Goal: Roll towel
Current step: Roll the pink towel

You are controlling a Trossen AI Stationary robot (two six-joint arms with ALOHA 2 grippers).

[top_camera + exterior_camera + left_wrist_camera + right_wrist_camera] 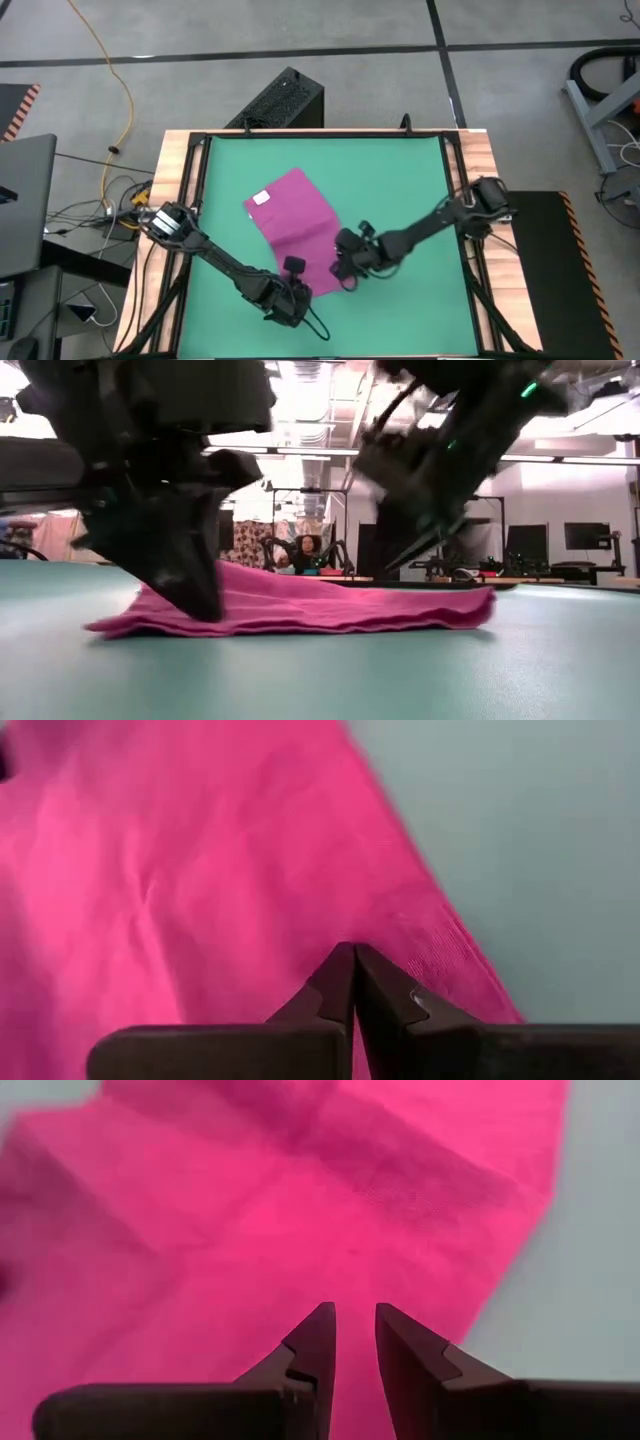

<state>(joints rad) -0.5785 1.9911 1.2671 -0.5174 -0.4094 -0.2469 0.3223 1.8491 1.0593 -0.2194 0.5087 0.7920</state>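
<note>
The magenta towel (pixel 295 220) lies flat on the green table (pixel 400 180), slanting from far left to near right, with its white tag (pixel 262 197) at the far end. My left gripper (pixel 300 290) is shut, its tips down on the towel's near end (pixel 352 952). In the low view it reaches down into the cloth (pixel 205 610). My right gripper (pixel 342 268) hovers over the towel's near right part (pixel 355 1312), with its fingers a little apart and nothing between them. My left gripper has its shut fingertips (pixel 340 970) on the towel's near end (pixel 300 945), close to its near left corner, coming from above at a slant. The fingers hide whether cloth is pinched between them. The towel lies on the table.
Wooden rails and a black frame (pixel 455 160) border the green mat. A black box (pixel 285 100) stands beyond the far edge and a laptop (pixel 20 200) off the left side. A person (pixel 305 550) sits far off in the room. Bare mat lies right of the towel.
</note>
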